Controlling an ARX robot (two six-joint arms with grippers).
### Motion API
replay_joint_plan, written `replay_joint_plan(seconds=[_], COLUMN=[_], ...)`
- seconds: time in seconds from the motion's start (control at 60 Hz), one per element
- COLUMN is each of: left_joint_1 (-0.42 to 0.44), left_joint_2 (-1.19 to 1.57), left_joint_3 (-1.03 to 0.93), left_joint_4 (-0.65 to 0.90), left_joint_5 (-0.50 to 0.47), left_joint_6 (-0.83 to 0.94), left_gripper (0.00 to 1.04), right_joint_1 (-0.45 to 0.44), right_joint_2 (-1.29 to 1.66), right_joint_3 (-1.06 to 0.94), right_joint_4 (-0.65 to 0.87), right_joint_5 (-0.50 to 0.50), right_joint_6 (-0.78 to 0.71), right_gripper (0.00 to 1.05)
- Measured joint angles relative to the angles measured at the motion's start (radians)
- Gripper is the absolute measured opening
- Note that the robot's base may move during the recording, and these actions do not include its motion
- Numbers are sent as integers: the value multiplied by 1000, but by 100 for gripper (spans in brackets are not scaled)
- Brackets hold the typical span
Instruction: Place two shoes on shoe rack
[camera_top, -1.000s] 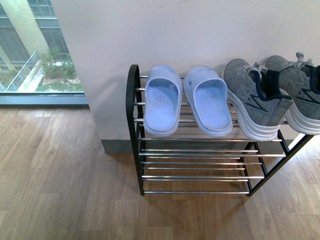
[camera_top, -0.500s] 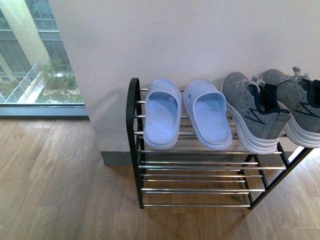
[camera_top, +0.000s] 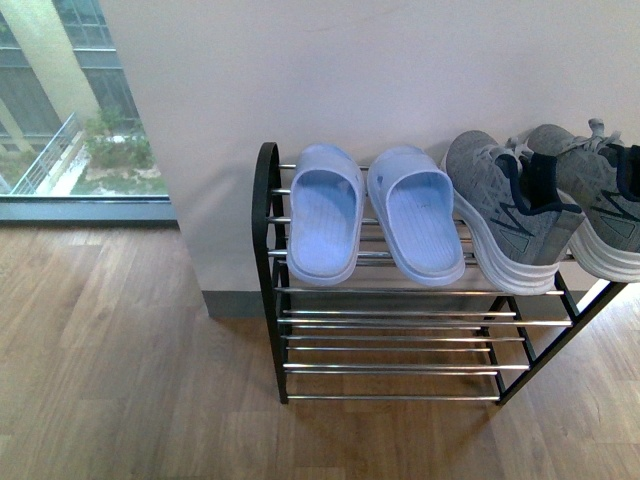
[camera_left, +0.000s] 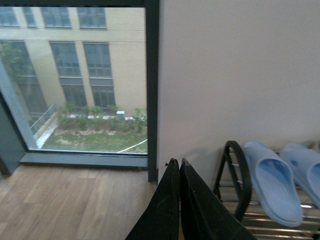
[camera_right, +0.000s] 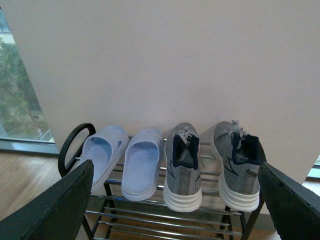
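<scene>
As you read outward from the hands, item one is the right gripper (camera_right: 175, 200): its dark fingers (camera_right: 55, 210) are spread wide to either edge of the wrist view, holding nothing. Item two, the left gripper (camera_left: 179, 172): its fingers are pressed together with nothing between them, and it is aimed at the wall beside the rack's end. Next out, ahead of and below the open right gripper, is the shoe rack (camera_right: 75, 145), black side frames with chrome rods. On its top tier, between the right fingers, stand the two shoes (camera_right: 183, 167), grey knit sneakers side by side, toes toward the wall, heels overhanging the front rod. Just beside them, toward the left gripper, lie a pair of pale blue slippers (camera_right: 142, 162). Furthest out is the plain wall (camera_right: 165, 60). Judged status: both shoes appear placed, the task at or near its end; your next move looks like simply keeping both arms clear. Brands or writing: none legible; dark zigzag side stripes only.
</scene>
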Motion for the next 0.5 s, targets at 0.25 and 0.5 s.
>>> replay_joint_plan(seconds=[0.25,0.5], left_joint_1=[1,2], left_joint_2=[-82,-157], left_joint_3=[-28,-61], left_joint_4=[-55,-81], left_joint_5=[10,10], left_joint_6=[0,1], left_gripper=[1,1], right_joint_1=[0,0], right_joint_2=[0,0], right_joint_3=[0,0], right_joint_4=[0,0], right_joint_5=[0,0], right_joint_6=[0,0], right_gripper=[95,95])
